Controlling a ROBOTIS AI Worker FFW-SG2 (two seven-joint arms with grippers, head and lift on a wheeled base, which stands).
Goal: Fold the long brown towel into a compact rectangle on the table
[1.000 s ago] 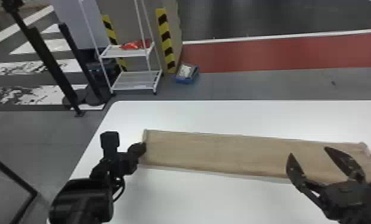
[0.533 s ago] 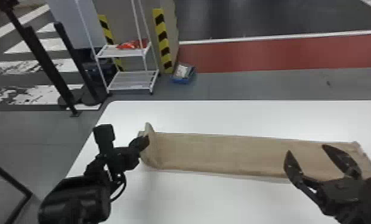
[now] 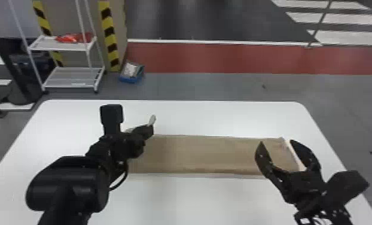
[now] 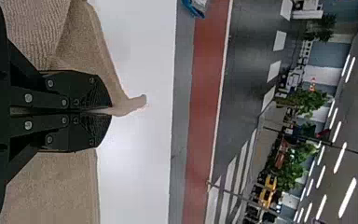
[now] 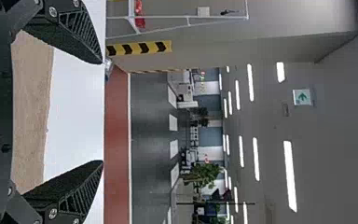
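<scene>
Brown towel extending rightward from left gripper, closed on its edge. Right gripper, fingers apart, near right end.

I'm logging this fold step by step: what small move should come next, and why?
Probably the left gripper should carry its pinched edge rightward and lower it onto the towel: it is shut on that edge, and the towel stretches flat toward the right gripper.

A big indoor hall on my remote feed, workshop or test floor as I read it, red floor lane, white crosswalk-style stripes, yellow-and-black hazard tape, metal rack, long ceiling lights.
</scene>
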